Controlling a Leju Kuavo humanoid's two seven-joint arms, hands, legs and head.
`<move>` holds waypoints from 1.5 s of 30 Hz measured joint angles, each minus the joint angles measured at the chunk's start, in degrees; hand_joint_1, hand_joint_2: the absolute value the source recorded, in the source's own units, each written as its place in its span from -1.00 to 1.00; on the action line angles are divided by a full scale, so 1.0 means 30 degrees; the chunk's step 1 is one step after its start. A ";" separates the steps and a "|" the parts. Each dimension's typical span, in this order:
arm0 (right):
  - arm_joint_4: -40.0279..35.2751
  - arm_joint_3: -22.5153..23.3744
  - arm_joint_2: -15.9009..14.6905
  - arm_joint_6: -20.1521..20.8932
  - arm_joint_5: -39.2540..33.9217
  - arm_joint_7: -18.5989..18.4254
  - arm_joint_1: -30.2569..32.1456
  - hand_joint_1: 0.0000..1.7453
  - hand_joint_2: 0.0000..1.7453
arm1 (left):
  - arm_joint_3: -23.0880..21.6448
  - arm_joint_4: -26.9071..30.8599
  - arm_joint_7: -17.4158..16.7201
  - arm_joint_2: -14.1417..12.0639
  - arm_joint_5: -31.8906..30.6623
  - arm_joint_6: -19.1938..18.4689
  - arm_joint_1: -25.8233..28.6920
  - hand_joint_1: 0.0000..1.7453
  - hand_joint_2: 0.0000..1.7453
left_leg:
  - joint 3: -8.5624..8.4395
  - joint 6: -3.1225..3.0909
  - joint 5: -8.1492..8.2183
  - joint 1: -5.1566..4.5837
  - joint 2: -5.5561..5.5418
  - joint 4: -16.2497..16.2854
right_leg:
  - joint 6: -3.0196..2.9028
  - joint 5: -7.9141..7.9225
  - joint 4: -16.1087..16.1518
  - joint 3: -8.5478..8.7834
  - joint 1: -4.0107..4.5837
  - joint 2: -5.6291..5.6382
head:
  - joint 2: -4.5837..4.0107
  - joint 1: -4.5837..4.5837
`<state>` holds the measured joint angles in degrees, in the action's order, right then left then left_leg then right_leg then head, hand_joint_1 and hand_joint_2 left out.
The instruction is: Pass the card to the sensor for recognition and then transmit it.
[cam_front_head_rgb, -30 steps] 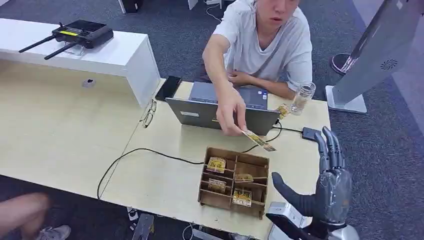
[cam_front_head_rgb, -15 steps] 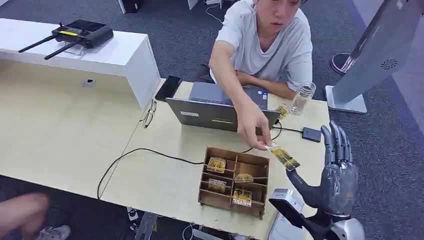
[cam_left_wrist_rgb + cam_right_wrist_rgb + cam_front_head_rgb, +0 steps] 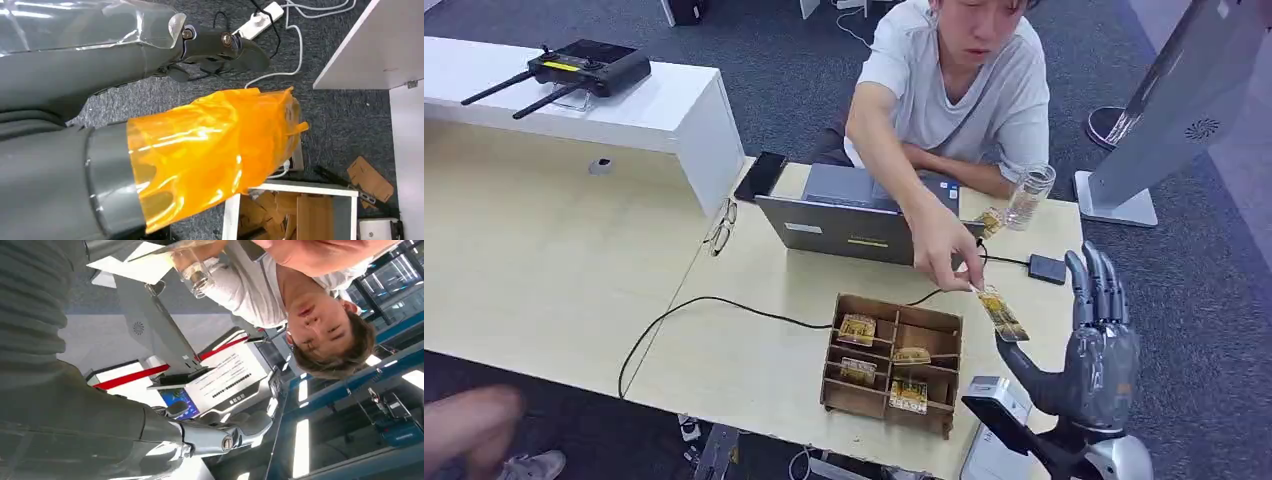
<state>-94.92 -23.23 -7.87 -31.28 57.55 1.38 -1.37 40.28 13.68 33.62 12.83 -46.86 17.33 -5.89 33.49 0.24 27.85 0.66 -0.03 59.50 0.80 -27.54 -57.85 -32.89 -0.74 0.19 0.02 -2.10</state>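
Bright, even indoor light; sharp focus

Yellow card (image 3: 1001,313) tilted above table

1 laptop (image 3: 864,232), 1 divided box (image 3: 892,363), 1 bottle (image 3: 1030,195), 1 phone (image 3: 760,175), 1 pr glasses (image 3: 720,227).

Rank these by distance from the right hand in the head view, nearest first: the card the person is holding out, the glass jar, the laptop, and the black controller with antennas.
From the right hand:
1. Card, beside its thumb, in the person's fingers.
2. Glass jar, at the table's far edge.
3. Laptop, mid-table, before the person.
4. Black controller, on the white counter, far left.
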 joint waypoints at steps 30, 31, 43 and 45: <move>0.0124 -0.0073 -0.0036 0.0823 -0.2573 0.0547 0.0180 1.00 1.00 | -0.0401 0.0000 -0.0001 -0.0007 0.0393 0.0029 0.0014 -1.00 -1.00 | 0.0001 0.0000 0.0000 0.0000 -0.0003 0.0000 | 0.0000 0.0000 0.0000 0.0000 0.0000 -0.0001 | 0.0000 0.0000; 0.0102 -0.0073 -0.0036 0.0968 -0.3027 0.0712 0.0278 1.00 1.00 | -0.0401 0.0000 0.0029 -0.0007 0.0480 0.0036 0.0029 -1.00 -1.00 | 0.0001 0.0000 0.0000 0.0000 -0.0003 0.0000 | 0.0000 0.0000 0.0000 -0.0001 0.0000 -0.0001 | 0.0000 0.0000; -0.1128 -0.0073 -0.0459 0.3277 -0.9901 0.2461 0.2148 1.00 1.00 | -0.0263 0.0000 0.0640 -0.0073 0.1500 0.0422 0.0292 -1.00 -1.00 | 0.0006 -0.0002 0.0004 0.0000 -0.0005 -0.0001 | 0.0003 -0.0004 0.0004 -0.0005 0.0000 -0.0004 | 0.0000 0.0000; -0.1463 -0.0022 -0.0706 0.3867 -1.2038 0.3029 0.2653 1.00 1.00 | -0.0103 0.0000 0.0830 -0.0116 0.1748 0.0582 0.0365 -1.00 -1.00 | 0.0007 -0.0002 0.0004 0.0000 -0.0006 -0.0001 | 0.0003 -0.0004 0.0004 -0.0004 0.0000 -0.0005 | 0.0000 0.0000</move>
<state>-99.31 -23.30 -9.99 -19.68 21.44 10.46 6.59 39.97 13.68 36.11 12.48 -41.62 19.08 -4.79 33.51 0.23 27.87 0.66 -0.05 59.50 0.80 -27.55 -57.84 -32.90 -0.74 0.18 0.02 -2.10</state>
